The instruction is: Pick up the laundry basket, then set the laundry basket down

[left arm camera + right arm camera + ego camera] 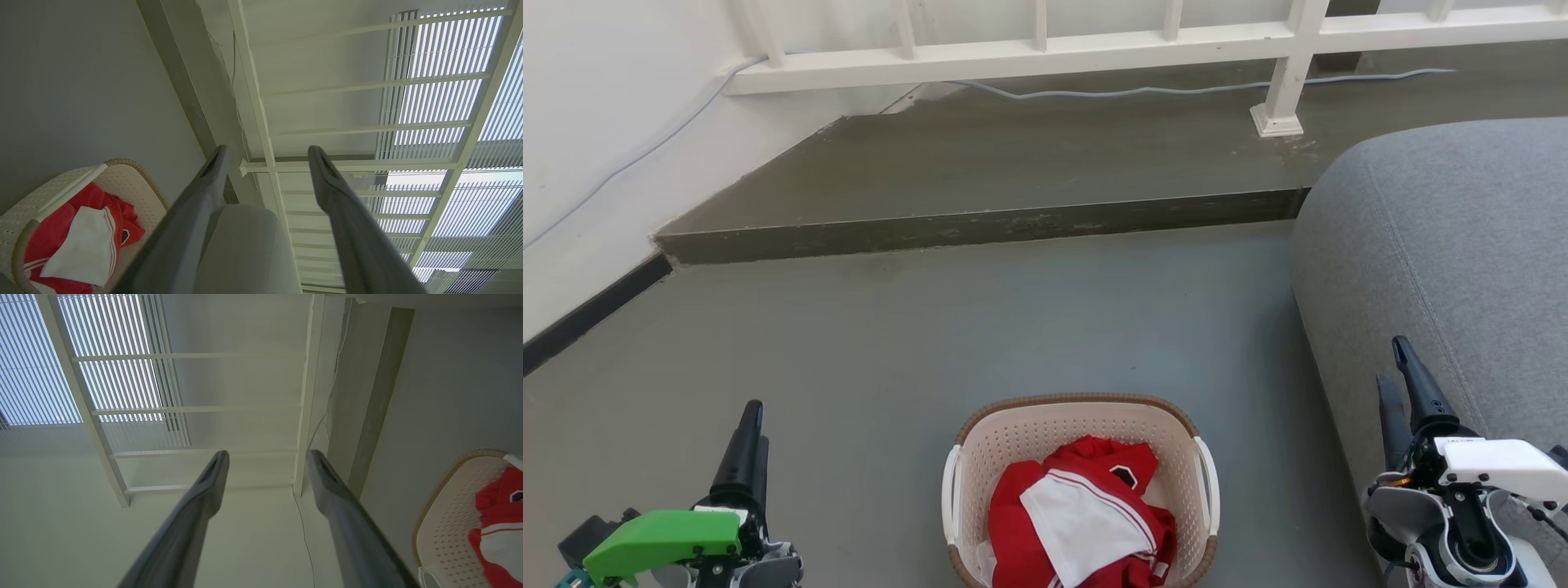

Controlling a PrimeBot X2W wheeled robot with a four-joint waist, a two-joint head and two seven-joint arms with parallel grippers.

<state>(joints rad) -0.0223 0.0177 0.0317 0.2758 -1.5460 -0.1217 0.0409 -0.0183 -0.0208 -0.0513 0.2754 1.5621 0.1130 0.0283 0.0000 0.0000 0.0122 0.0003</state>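
Pick-up not begun yet, by the look of it. The laundry basket (1045, 433) sits on the grey floor (1013, 327) between the two arms, low centre in the head view, near the sofa (1445, 245). The left gripper (753, 410) and right gripper (1391, 363) are both spread wide w/ nothing between the fingers, each well apart from the basket. Next move prob. needs both to drop and swing inward to the white side handles (950, 494) — thin curved loops, so matched, level grips. Basket: cream perforated plastic, rounded corners, brown woven-look rim — soft red and white clothes (1086, 514) heaped inside.
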